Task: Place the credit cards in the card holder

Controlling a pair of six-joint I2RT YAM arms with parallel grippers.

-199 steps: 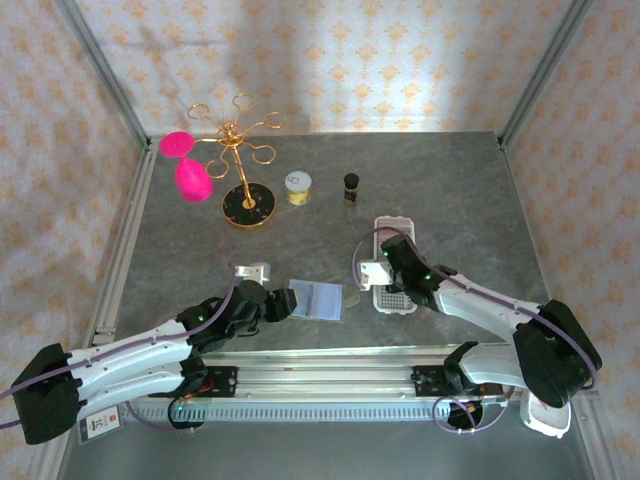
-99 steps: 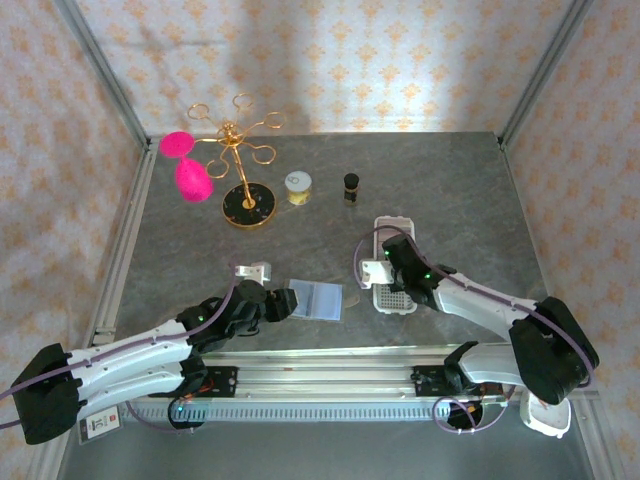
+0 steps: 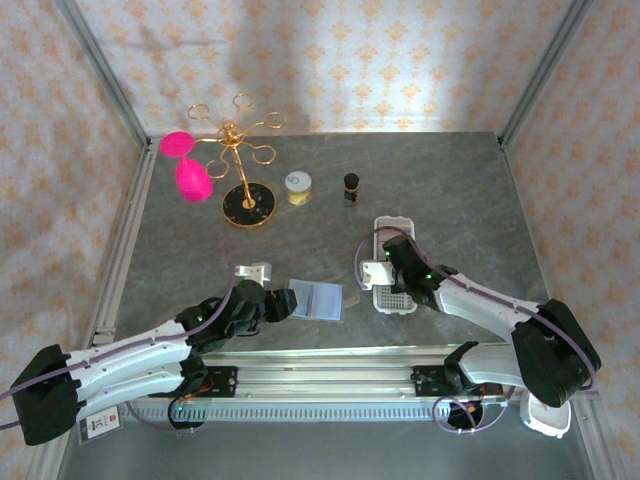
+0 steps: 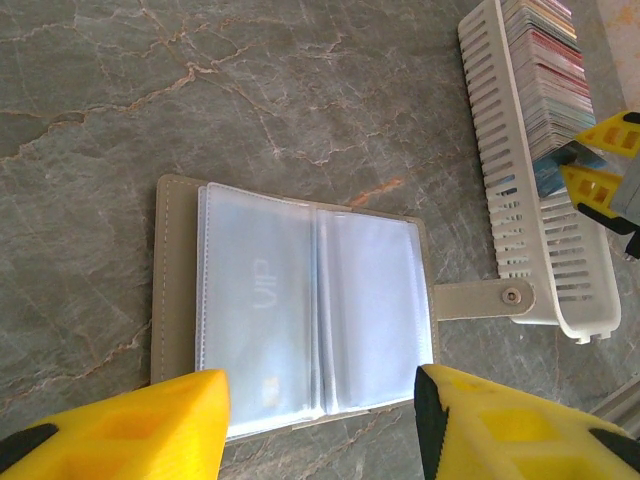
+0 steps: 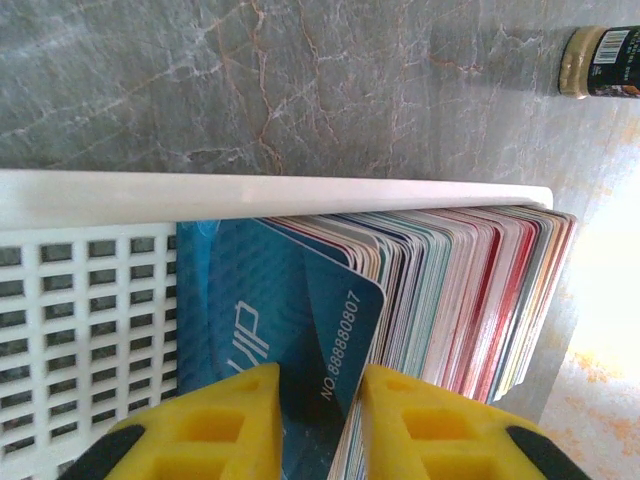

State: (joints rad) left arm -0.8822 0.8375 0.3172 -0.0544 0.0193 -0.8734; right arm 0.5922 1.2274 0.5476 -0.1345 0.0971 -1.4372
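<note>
Your right gripper [image 5: 320,400] hangs over the white slotted tray [image 5: 100,300], which lies on the grey marbled surface [image 4: 200,80] to the right of centre. The credit cards [image 5: 450,290] stand on edge in a tight row at one end of that tray, in many colours. A blue card [image 5: 250,300] marked VIP leans out from the front of the row, and its lower corner sits in the narrow gap between your right gripper's yellow fingers [image 5: 200,420]. The jaws stand close on either side of it, but you cannot tell whether the pads press on the card.

The card holder [image 4: 310,310] lies open and flat on the surface just left of the tray, apart from it. Its clear bluish sleeves face up, one showing a faint VIP print, and its snap tab [image 4: 480,298] points towards the tray.

Your left gripper [image 4: 322,410] hovers at the holder's near edge with its jaws part open, one finger over each lower corner of the sleeves. It grips nothing, and you cannot tell whether it touches the holder.

At the far side stand a small dark bottle [image 3: 351,186], a little yellow tin [image 3: 298,187] and a gold wire stand [image 3: 240,150], well apart from both arms.
</note>
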